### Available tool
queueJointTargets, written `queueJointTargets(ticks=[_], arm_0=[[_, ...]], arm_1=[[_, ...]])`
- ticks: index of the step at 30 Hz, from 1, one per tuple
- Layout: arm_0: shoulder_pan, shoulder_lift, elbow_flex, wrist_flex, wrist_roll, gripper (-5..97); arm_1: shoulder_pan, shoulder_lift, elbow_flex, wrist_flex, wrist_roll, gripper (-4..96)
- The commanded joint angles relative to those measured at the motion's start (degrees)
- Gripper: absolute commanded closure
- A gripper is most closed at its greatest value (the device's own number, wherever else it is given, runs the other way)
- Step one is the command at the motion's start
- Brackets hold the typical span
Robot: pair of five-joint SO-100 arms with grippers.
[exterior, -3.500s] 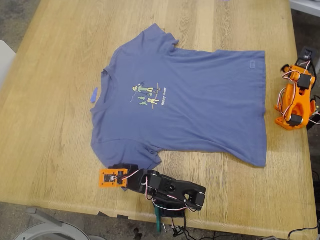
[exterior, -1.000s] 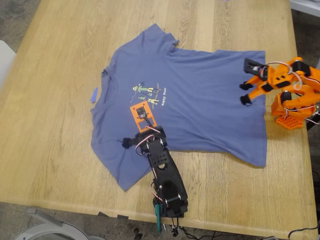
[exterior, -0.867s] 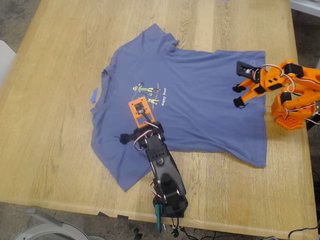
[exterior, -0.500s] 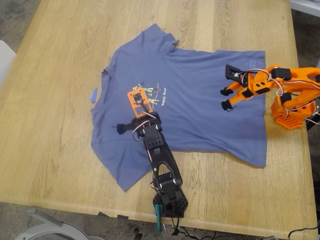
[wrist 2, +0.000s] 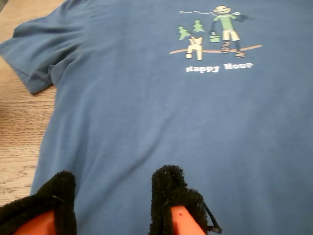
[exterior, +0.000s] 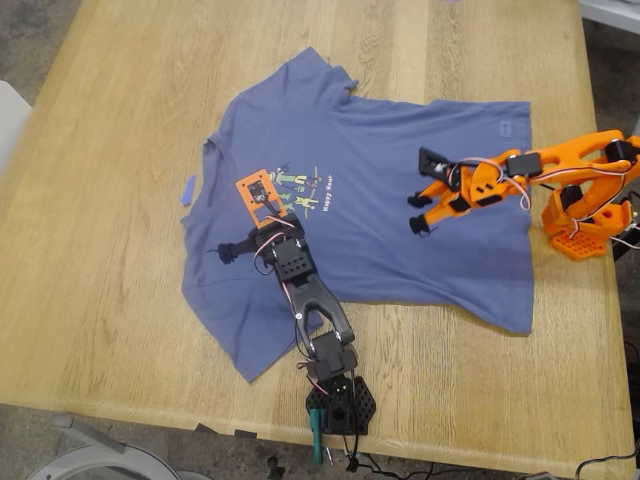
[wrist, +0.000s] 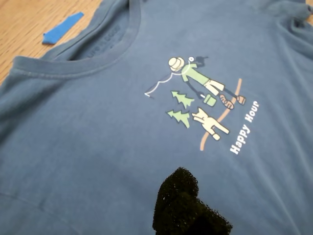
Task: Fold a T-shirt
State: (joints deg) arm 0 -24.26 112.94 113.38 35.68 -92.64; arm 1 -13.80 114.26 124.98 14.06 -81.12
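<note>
Pale wood-grain table [exterior: 100,280] fills the exterior view, its boards running away from the camera. T-shirt [exterior: 400,260] lies flat on it, chest print up, collar toward the exterior view's left, hem toward the right. One sleeve is spread out at the far side; the near sleeve is spread out too, its corner pointing toward the table's front edge. Small blue scrap [exterior: 188,190] sits on bare wood just beside the collar.

Black arm reaches in from the near edge, out over the shirt's shoulder area. My first pincer [exterior: 228,252] is above the fabric below the collar; the first wrist view shows only one black foam pad [wrist: 182,198] over the cloth, so I cannot tell whether it is apart or together.

Orange arm stretches in from the exterior view's right. My second pincer [exterior: 422,192] hangs over the shirt's belly, fingers [wrist 2: 168,193] spread apart, nothing between them but blue cloth beneath.
</note>
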Motion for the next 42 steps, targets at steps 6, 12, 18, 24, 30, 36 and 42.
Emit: queueJointTargets(ticks=[6,12,18,24,30,36,42], arm_0=[[-2.5,-5.3,-1.6,-11.5,1.5,19],[-4.6,-13.3,-4.8,-17.4,2.3,19],[-6.3,-23.6,-13.8,-20.5,2.5,18],[-7.2,-29.9,-20.0,-20.7,2.5,17],[-10.0,-34.8,-25.0,-22.7,2.1,16],[-12.9,-40.9,-32.5,-21.9,1.8,17],[-14.2,-47.7,-39.9,-20.3,1.5,17]], arm_1=[[-4.1,-10.7,-10.8,-9.3,0.3,69.3],[-5.5,-16.9,-17.8,-9.6,0.1,70.5],[-6.2,-18.2,-17.5,-10.1,0.4,71.7],[-6.2,-17.6,-16.2,-9.1,0.7,72.6],[-6.4,-17.6,-13.5,-10.0,1.4,73.0],[-7.1,-17.6,-12.5,-10.6,1.8,73.4],[-7.4,-17.5,-11.6,-11.1,2.0,73.8]])
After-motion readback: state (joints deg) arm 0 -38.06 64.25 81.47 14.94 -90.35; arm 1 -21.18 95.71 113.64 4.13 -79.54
